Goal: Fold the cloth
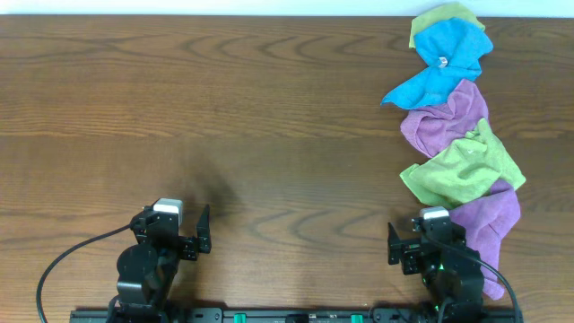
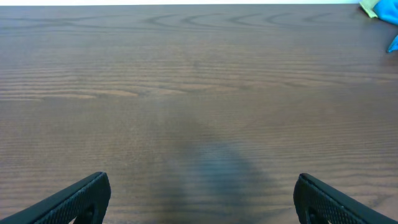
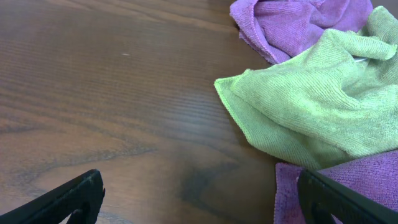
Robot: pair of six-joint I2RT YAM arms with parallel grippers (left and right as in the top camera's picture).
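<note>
One vivid orchid-purple microfibre cloth [image 1: 491, 226] lies crumpled near the 4 o'clock edge of the dark brown wooden table [image 1: 269, 117], seen from overhead. It is partly under a rumpled lime-green microfibre cloth [image 1: 462, 166], which overlaps it at its 11 o'clock side. No tag or writing shows on the purple cloth. Past the green cloth towards 12 o'clock sits a duller mauve cloth [image 1: 444, 121], then a bright blue cloth [image 1: 444, 56] with a small white tag [image 1: 442, 61] too small to read. A second lime-green cloth [image 1: 438, 20] lies at the far edge.

The right gripper [image 3: 202, 202] has its black fingers [image 3: 68, 199] spread wide and holds nothing. In the wrist view its 3 o'clock finger sits at the purple cloth's edge, but whether it touches is unclear. The left gripper [image 2: 202, 202], well apart at the table's 7 o'clock, is also spread wide over bare wood and empty.
</note>
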